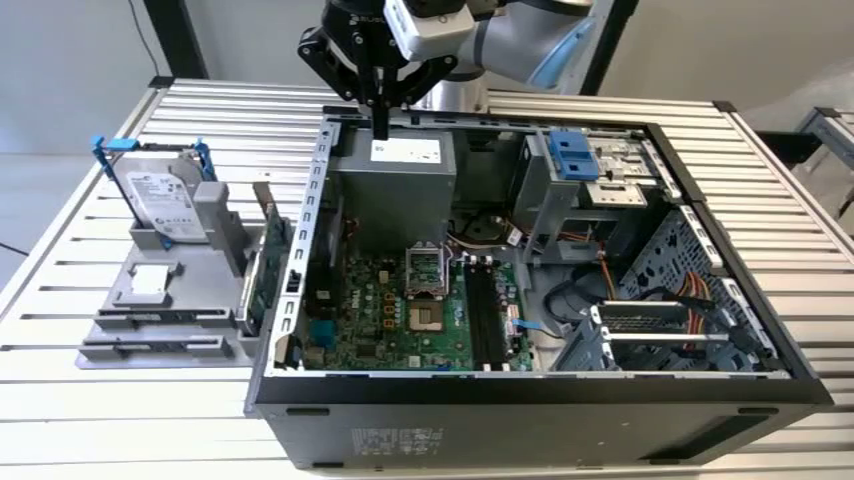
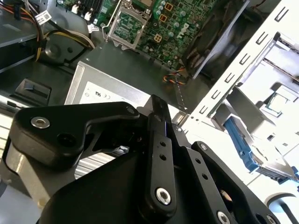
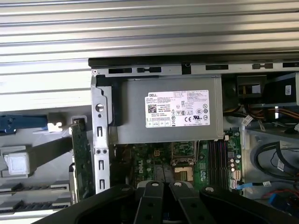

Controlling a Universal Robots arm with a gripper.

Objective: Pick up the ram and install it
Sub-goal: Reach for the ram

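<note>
I see several printed labels in my feeds. The largest is the white label (image 3: pixel 176 109) on the grey power supply (image 3: pixel 135 126). In the first wrist view it carries dense rows of small black print, a barcode strip at one end and a cluster of certification marks at the other.

In the exterior view, a white printed label (image 1: pixel 171 203) covers the face of the silver hard drive (image 1: pixel 150 178) standing in blue rails. A pale sticker (image 1: pixel 396 440) with fine print sits on the dark outer panel of the computer case (image 1: pixel 601 415).

In the second wrist view, a small white tag (image 2: pixel 43 17) with dark print hangs on the cables. I leave the wording itself unread.
</note>
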